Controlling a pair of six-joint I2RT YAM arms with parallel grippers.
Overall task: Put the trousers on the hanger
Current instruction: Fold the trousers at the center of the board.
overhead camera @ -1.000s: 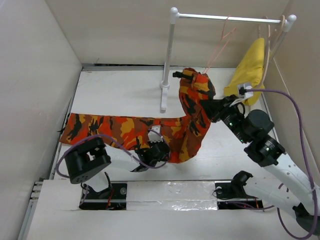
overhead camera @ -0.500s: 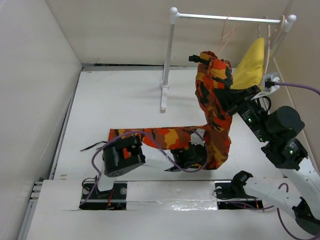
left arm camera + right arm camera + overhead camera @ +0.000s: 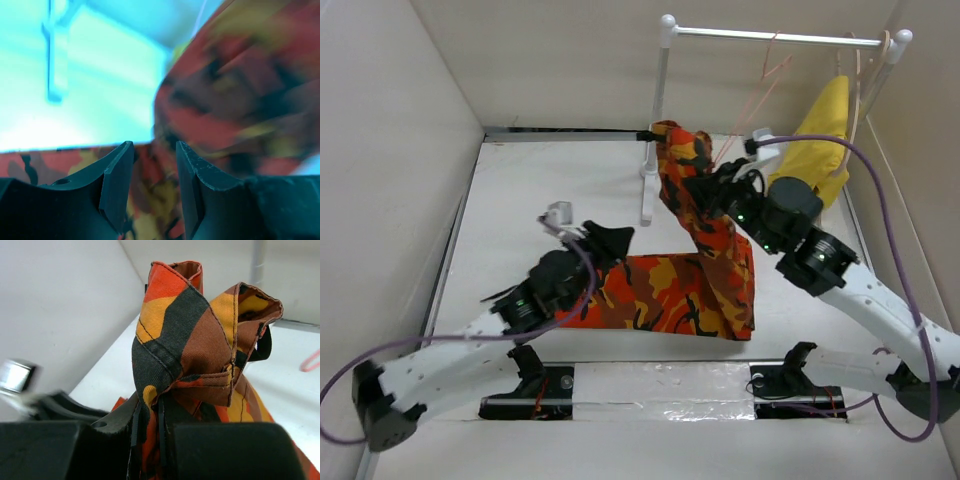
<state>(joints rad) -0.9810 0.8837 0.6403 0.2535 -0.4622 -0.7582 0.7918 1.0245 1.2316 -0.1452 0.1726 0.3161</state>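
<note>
The camouflage trousers (image 3: 665, 295) lie folded on the table, and their waist end (image 3: 195, 330) is lifted up near the rail stand's post. My right gripper (image 3: 700, 188) (image 3: 150, 412) is shut on that bunched waist cloth. My left gripper (image 3: 613, 240) (image 3: 155, 150) is open and hovers over the left end of the flat part, with nothing between its fingers. The cloth shows blurred behind them. The salmon-pink hanger (image 3: 765, 72) hangs on the rail to the upper right of the raised waist, and a bit of its wire (image 3: 311, 361) shows in the right wrist view.
The white rail stand (image 3: 660, 110) rises just left of the lifted cloth, with its foot on the table. A yellow cloth (image 3: 820, 130) on a paler hanger hangs at the rail's right end. White walls enclose the table on the left, back and right.
My left gripper has opened, let go of the trouser leg and swung to the left end of the cloth. My right gripper has carried the waist leftward toward the stand's post.
</note>
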